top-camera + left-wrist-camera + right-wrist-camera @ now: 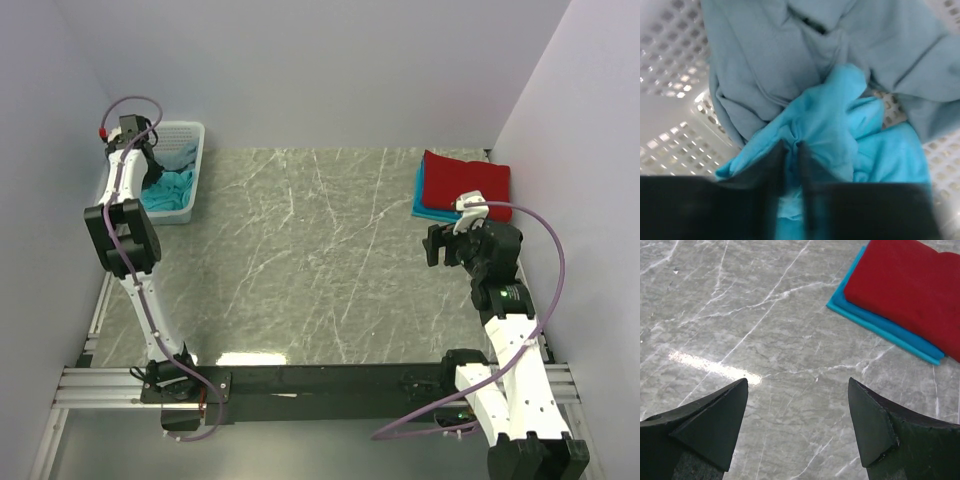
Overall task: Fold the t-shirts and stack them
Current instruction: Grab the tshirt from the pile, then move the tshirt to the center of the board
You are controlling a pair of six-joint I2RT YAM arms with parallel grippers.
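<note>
My left gripper is down inside the white basket, shut on a fold of the bright turquoise t-shirt, which lies crumpled there. A dull grey-blue t-shirt lies behind and around it in the basket. At the table's far right a folded red t-shirt lies on a folded turquoise-blue t-shirt; both also show in the right wrist view, red over blue. My right gripper is open and empty above bare table, near the front of that stack.
The white perforated basket wall surrounds the left gripper closely. The grey marble table lies between basket and stack. White walls enclose the table on three sides.
</note>
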